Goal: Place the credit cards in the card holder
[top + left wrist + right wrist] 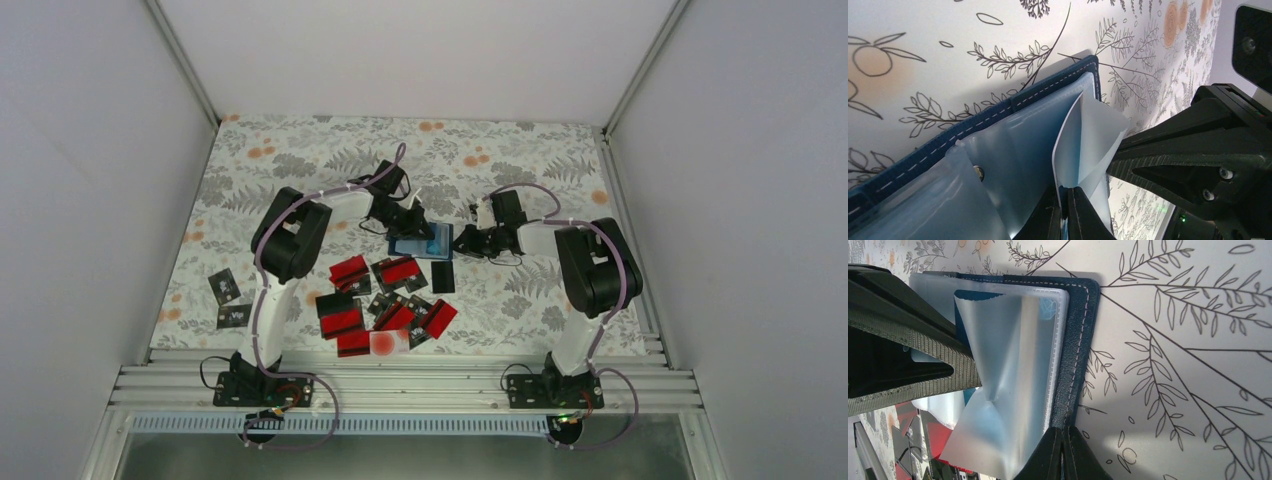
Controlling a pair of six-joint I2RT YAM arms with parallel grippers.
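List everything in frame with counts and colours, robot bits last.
card holder: one, navy cover with clear sleeves, open, mid-table between the grippers.
red cards: overlapping cluster, count unclear, red with black band, near side of the holder.
black cards: two, white print, apart at far left.
plain black card: one, right of the cluster.
pale card: one, red blot, cluster's near edge.
table: one, floral cover.
left gripper: shut on a clear sleeve.
right gripper: shut on the navy cover edge.
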